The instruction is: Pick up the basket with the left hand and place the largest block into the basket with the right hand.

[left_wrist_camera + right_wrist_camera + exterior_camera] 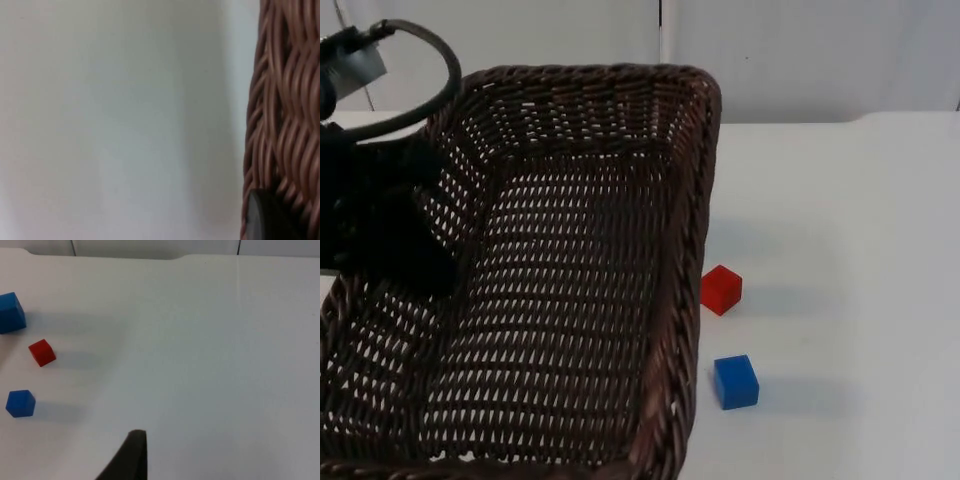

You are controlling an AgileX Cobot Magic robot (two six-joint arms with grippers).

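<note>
Raised basket hides left tool; big blue block cut off

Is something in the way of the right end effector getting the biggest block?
Maybe: the red block sits about in line between the right end effector and the large blue block. The small blue block lies off to the side.

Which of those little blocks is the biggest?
The larger blue block, beyond the red block. It clearly outsizes the red one and the small blue block.
</note>
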